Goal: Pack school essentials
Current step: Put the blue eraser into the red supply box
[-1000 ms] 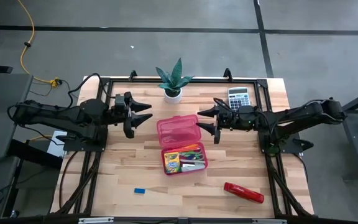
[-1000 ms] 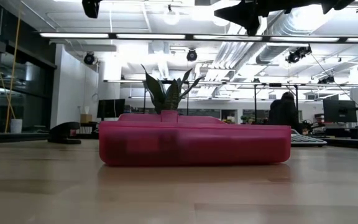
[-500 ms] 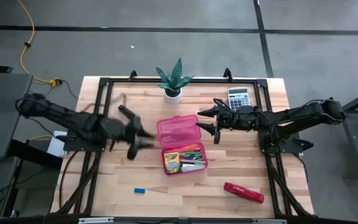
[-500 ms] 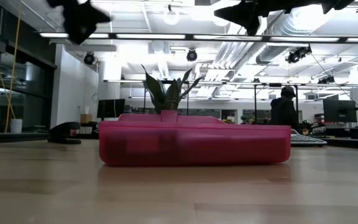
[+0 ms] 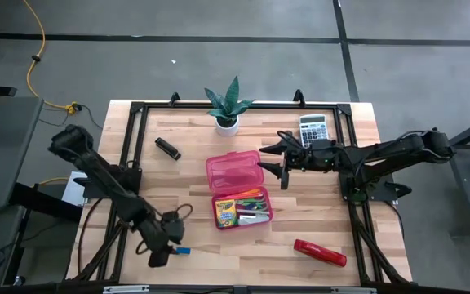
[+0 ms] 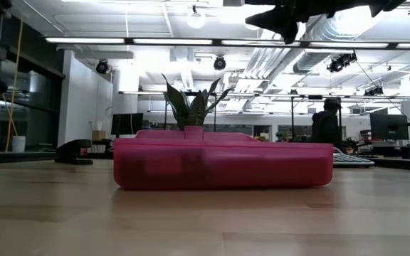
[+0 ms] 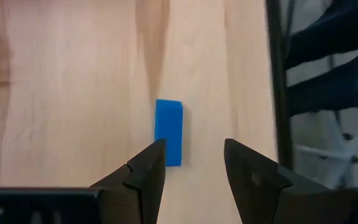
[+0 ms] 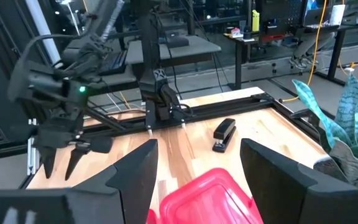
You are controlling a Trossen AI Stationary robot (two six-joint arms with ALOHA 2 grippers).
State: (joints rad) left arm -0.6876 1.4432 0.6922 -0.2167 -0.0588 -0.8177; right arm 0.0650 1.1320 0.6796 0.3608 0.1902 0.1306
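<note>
A tiny blue eraser [image 5: 184, 251] lies flat on the wood near the table's near-left part. My left gripper [image 5: 170, 243] slants down over it, open. In the left wrist view the eraser [image 7: 168, 132] lies just ahead of the fingertips, closer to one finger [image 7: 146, 169], and nothing is between them. The pink pencil case [image 5: 237, 189] lies open at the middle, its tray [image 5: 241, 208] holding the crayon box, pencil and marker. My right gripper [image 5: 263, 160] hovers open and level beside the case's lid [image 8: 210, 198], high above the table.
A potted plant [image 5: 227, 106] stands at the far edge and a grey calculator [image 5: 313, 128] at the far right. The red stapler [image 5: 320, 253] lies near the front right, a black stapler [image 5: 167, 148] left of the case. Black frame rails [image 5: 129, 163] border the table.
My left gripper has swung from beside the case's lid toward the table's near edge and down, tipping from level to slanting downward, and now hangs over the blue eraser. The black stapler it was above now shows. The eraser and case have not moved.
</note>
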